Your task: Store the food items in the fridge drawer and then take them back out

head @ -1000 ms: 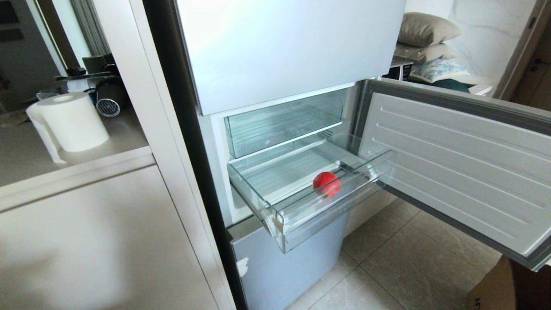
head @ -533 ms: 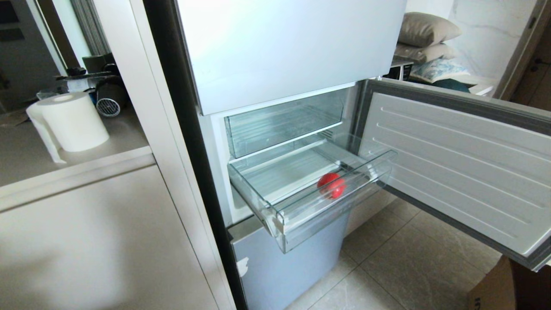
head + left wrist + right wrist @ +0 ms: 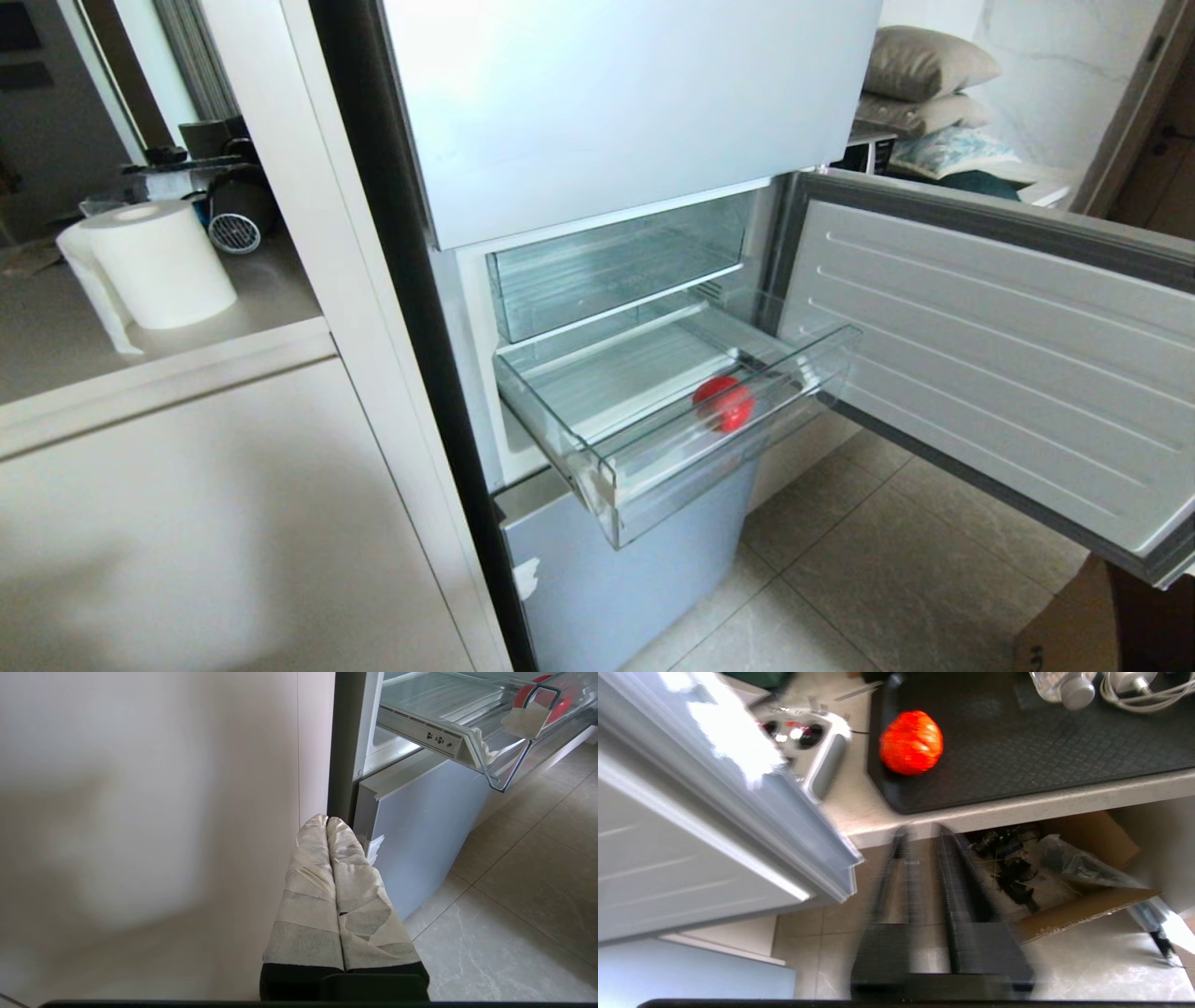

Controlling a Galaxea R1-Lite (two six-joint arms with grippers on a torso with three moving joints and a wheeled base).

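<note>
1. Since the earlier head frame the red apple (image 3: 724, 402) has rolled slightly toward 3 o'clock inside the open fridge drawer (image 3: 709, 457).
2. Left hand (image 3: 327, 823), pressed closed and empty, hangs low beside the fridge.
3. Right hand (image 3: 920, 835), fingers slightly parted and empty, points at the table (image 3: 859, 812); the tomato (image 3: 911, 742) sits at its 12 o'clock on the black tray (image 3: 1041, 746), so the right arm is nearer.
</note>
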